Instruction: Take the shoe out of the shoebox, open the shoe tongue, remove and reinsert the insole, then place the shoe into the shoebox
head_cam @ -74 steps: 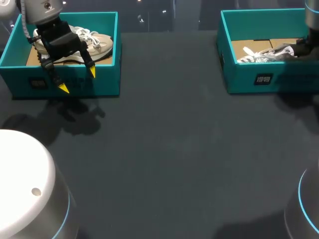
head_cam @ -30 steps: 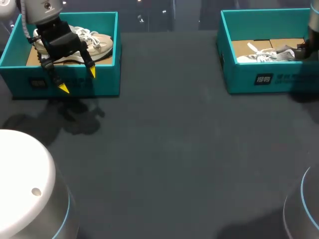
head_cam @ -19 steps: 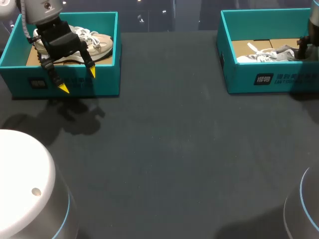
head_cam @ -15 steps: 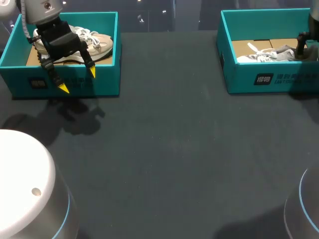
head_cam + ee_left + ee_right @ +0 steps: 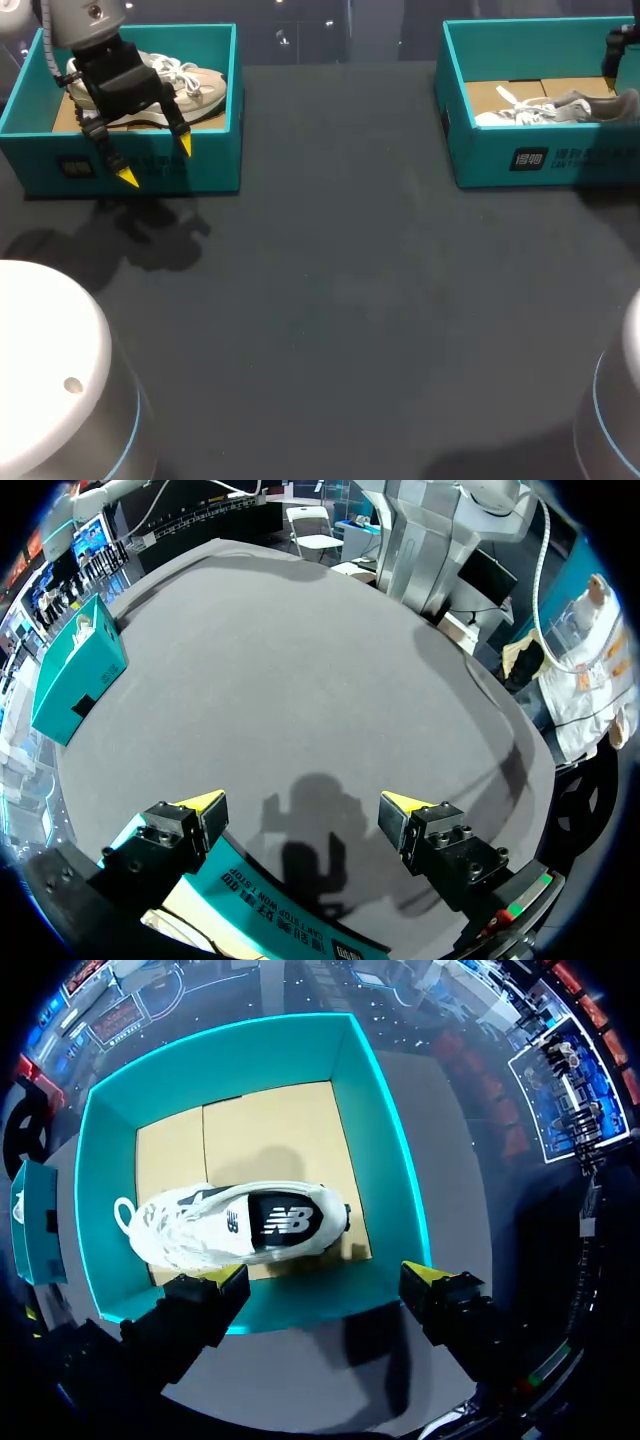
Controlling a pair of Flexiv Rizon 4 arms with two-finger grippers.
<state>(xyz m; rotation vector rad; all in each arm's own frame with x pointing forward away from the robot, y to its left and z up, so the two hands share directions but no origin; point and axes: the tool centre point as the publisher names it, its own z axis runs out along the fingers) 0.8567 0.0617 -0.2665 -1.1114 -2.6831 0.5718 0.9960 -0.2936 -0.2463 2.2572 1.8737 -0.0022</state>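
Observation:
A white and grey shoe (image 5: 240, 1225) lies flat on the cardboard floor of the right teal shoebox (image 5: 385, 1170), its insole showing from above. My right gripper (image 5: 328, 1275) hangs open above the box's near wall, clear of the shoe. In the head view the same shoe (image 5: 550, 108) rests in that box (image 5: 540, 160), and only a dark part of my right arm (image 5: 622, 48) shows at the edge. My left gripper (image 5: 156, 162) stands open in front of the left teal box (image 5: 140, 165), which holds a beige shoe (image 5: 185, 85). Nothing is between the left gripper's (image 5: 302, 804) fingers.
The dark grey table (image 5: 340, 300) stretches between the two boxes. In the left wrist view the left box's front wall (image 5: 270, 915) is right under the gripper and the right box (image 5: 75, 670) stands far across the table.
My right gripper has opened, let go of the white and grey shoe and risen out of the right box. The shoe stays in the box. The left arm has not moved.

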